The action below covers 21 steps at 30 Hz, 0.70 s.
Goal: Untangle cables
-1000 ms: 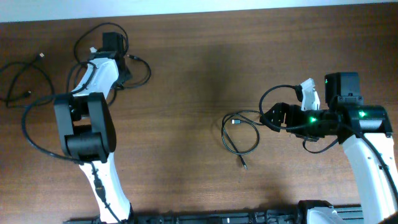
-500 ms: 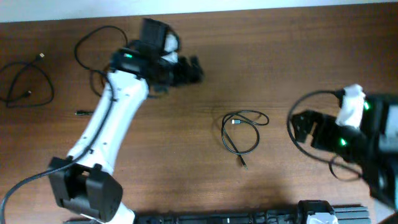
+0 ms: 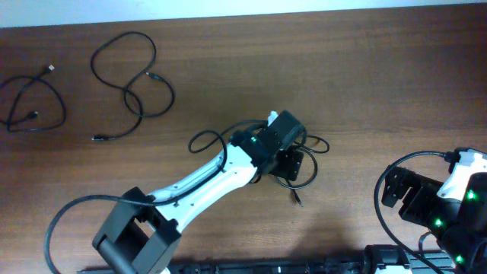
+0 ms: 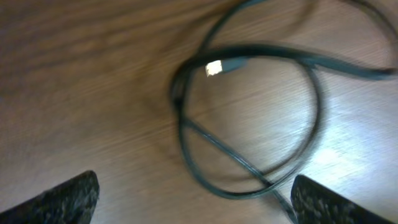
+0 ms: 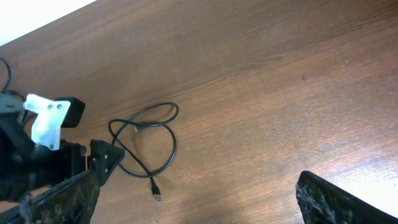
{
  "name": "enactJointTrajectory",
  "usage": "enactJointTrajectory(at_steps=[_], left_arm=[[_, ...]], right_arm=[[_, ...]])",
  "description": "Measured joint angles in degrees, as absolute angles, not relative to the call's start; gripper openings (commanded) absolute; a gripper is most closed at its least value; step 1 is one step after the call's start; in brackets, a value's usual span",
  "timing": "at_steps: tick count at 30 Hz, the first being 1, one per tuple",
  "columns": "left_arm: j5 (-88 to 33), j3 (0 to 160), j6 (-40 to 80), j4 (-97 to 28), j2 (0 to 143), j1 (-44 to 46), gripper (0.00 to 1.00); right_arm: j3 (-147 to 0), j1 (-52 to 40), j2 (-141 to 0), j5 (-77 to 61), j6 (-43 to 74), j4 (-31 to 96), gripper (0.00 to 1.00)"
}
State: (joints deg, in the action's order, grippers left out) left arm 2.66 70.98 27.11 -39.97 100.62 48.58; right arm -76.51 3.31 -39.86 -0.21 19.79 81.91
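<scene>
Three thin black cables lie apart on the wooden table. One cable (image 3: 34,103) sits at the far left and a second cable (image 3: 129,84) at the upper left. The third cable (image 3: 313,171) is a small loop at the centre, partly hidden under my left gripper (image 3: 293,165). In the left wrist view that loop (image 4: 267,53) fills the frame. My left gripper (image 4: 199,205) is open just above it, the loop's lower edge lying between the fingertips (image 4: 68,199). The right gripper (image 3: 399,199) stands open at the lower right, holding nothing. Its wrist view shows the loop (image 5: 174,144) far off.
The left arm (image 3: 205,183) stretches diagonally from the front edge to the table's centre. The right wrist view shows the left arm's gripper head (image 5: 56,155) beside the loop. The table's far edge (image 3: 243,11) meets a white surface.
The left gripper opened and let go of the upper-left cable. Its arm swung across to the centre loop. The right arm pulled back from that loop to the lower right.
</scene>
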Motion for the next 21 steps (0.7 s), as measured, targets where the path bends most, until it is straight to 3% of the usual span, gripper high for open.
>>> enactJointTrajectory(at_steps=[1, 4, 7, 11, 12, 13, 18, 21], left_arm=[[4.0, 68.8, 28.4, -37.3, 100.6, 48.4, 1.00], [6.2, 63.9, 30.9, -26.2, 100.6, 48.4, 0.86], [6.5, 60.2, 31.3, -16.1, 100.9, 48.4, 0.84], [6.8, 59.5, 31.5, -9.0, 107.9, 48.4, 0.43], [7.4, 59.6, 31.2, -7.9, 109.3, 48.5, 0.13], [7.7, 59.6, 31.6, -7.9, 109.5, 48.5, 0.00], [16.9, 58.8, 31.3, -17.5, 103.4, 47.0, 0.00], [30.6, 58.5, 31.3, -24.5, 82.9, 40.2, 0.00]], right_arm=[[-76.5, 3.3, -39.9, -0.2, 19.8, 81.8, 0.98], [-76.5, 3.3, -39.9, -0.2, 19.8, 81.9, 0.98], [-76.5, 3.3, -39.9, 0.0, 19.8, 81.9, 0.98], [-76.5, 3.3, -39.9, 0.0, 19.7, 81.9, 0.98], [-76.5, 3.3, -39.9, 0.0, 19.8, 81.9, 0.98], [-76.5, 3.3, -39.9, 0.0, 19.8, 81.9, 0.98], [-76.5, 3.3, -39.9, 0.0, 19.8, 81.8, 0.98], [-76.5, 3.3, -39.9, 0.0, 19.8, 81.5, 0.98]])
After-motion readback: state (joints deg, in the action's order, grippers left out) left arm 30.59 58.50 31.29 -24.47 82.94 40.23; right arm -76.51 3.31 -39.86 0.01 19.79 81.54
